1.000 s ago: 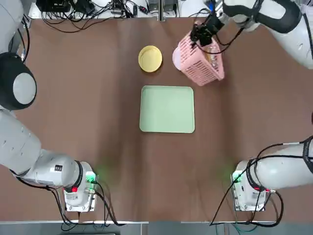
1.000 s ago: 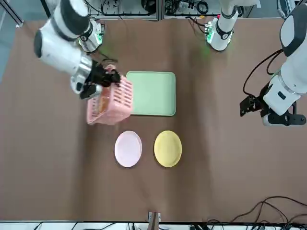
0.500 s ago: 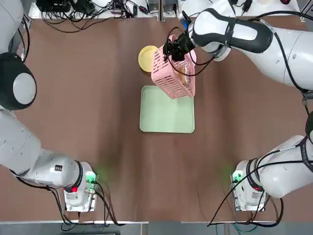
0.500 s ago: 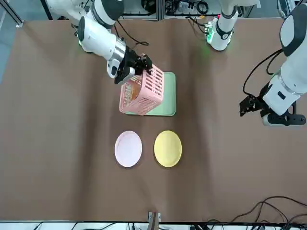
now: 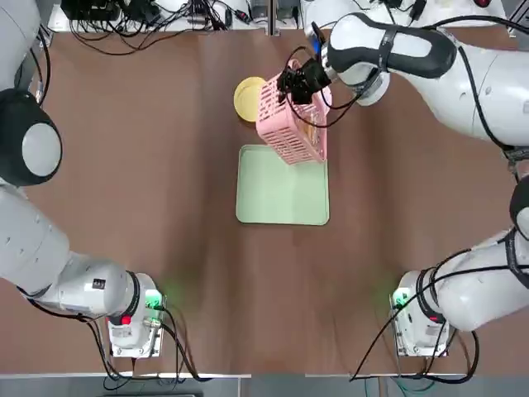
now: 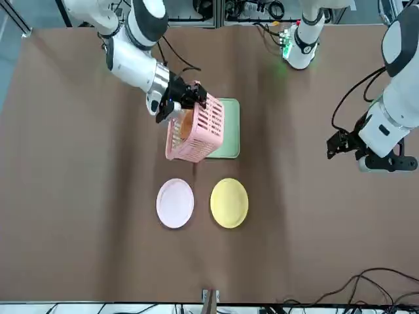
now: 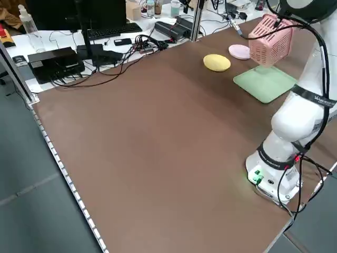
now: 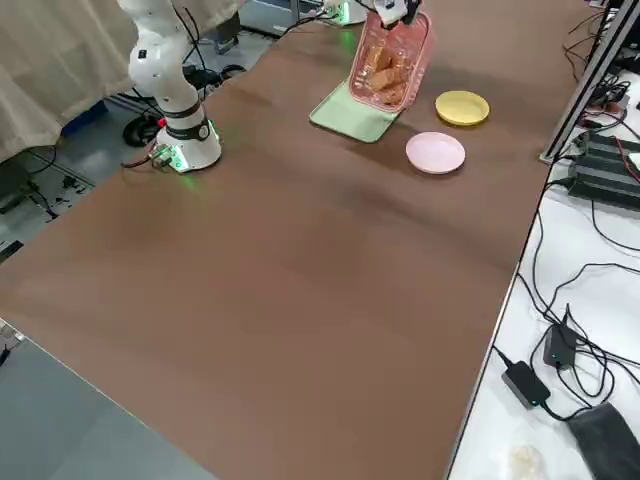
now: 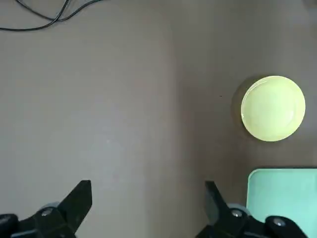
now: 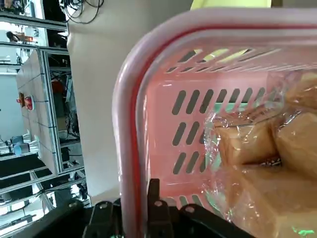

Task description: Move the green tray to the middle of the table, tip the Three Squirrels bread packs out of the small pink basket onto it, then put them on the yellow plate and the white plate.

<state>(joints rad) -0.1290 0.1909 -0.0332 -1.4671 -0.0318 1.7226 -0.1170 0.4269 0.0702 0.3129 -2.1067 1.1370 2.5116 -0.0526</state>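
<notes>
the right gripper (image 5: 296,83), clamped on the small pink basket (image 5: 293,124), has carried it from upper right to over the green tray (image 5: 281,194) at frame centre, tilted; bread packs (image 8: 382,62) remain inside. tipping comes next. left gripper (image 9: 148,208) idle, fingers apart.

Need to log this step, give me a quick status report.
Right gripper shut on small pink basket, tilted above green tray. Bread packs still inside. Left gripper open, idle. Nothing in the way.

overhead and front views (facing opposite ways), both showing the green tray (image 5: 282,194)
</notes>
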